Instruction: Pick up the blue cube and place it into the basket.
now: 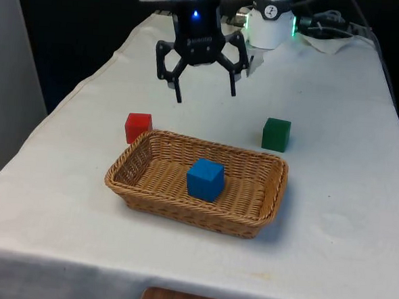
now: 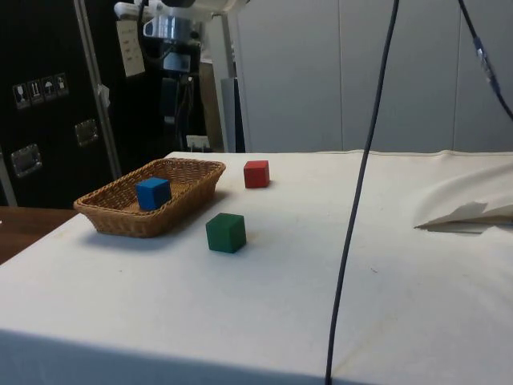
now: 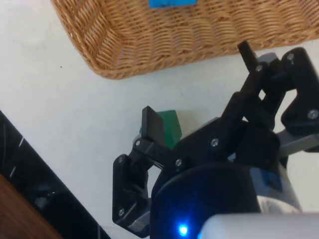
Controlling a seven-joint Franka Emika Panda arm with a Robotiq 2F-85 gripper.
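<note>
Sitting in the middle of the basket (image 1: 263, 214) is the blue cube (image 1: 205, 180). High above the far rim hang the fingers (image 1: 205, 96), spread wide and holding nothing. Beside the basket on the surface (image 1: 331, 218) sit a red cube (image 1: 138, 127) and a green cube (image 1: 276, 134). If the arm drops low, it could bump the basket and tip it.

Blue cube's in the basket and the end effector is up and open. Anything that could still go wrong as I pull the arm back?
Little seems at stake: the blue cube lies inside the basket, and the end effector hangs open above the table.

1. The red cube sits close beside the basket's far rim; a low retreat could nudge either.
2. A cable hangs across the side view, partly blocking your check there.
</note>
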